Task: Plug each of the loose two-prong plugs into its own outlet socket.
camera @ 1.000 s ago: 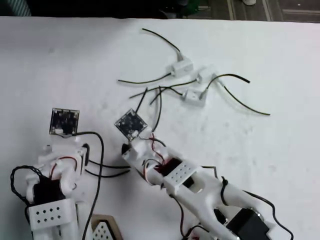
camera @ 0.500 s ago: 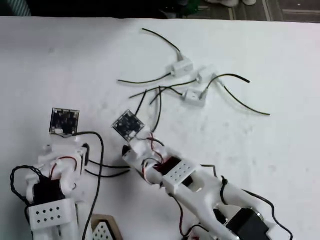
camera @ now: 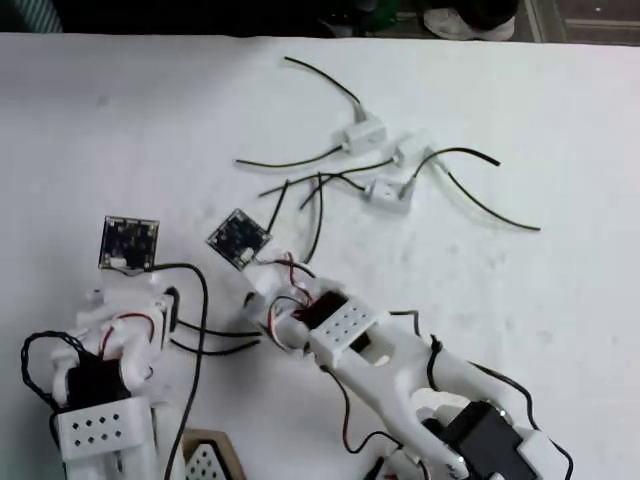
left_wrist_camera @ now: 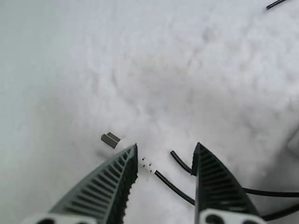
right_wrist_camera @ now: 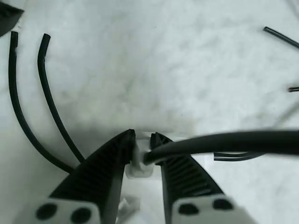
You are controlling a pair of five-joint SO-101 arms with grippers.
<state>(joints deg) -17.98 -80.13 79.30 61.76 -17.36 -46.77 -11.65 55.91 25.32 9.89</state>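
Note:
Three white outlet sockets (camera: 362,133) (camera: 408,152) (camera: 388,194) lie in a cluster at the back of the white table, each trailing thin black wires. My left gripper (left_wrist_camera: 166,147) is open near the front left (camera: 168,300). A small two-prong plug (left_wrist_camera: 112,139) lies on the table just beside one of its fingertips, partly hidden by it. My right gripper (right_wrist_camera: 142,135) sits mid-table (camera: 255,298), shut on a white plug (right_wrist_camera: 138,163), and a thick black cord (right_wrist_camera: 224,141) crosses in front of its fingers. Two loose black wires (camera: 215,338) run between the two grippers.
More black wires (camera: 310,190) sprawl between the sockets and the right arm. The table's far edge (camera: 200,36) runs along the back. A brown block (camera: 205,458) sits at the front edge beside the left arm. Bare tabletop lies at the left and far right.
The right arm has swung to the left and its wrist has turned, carrying its gripper leftward. The left arm and the sockets have stayed put.

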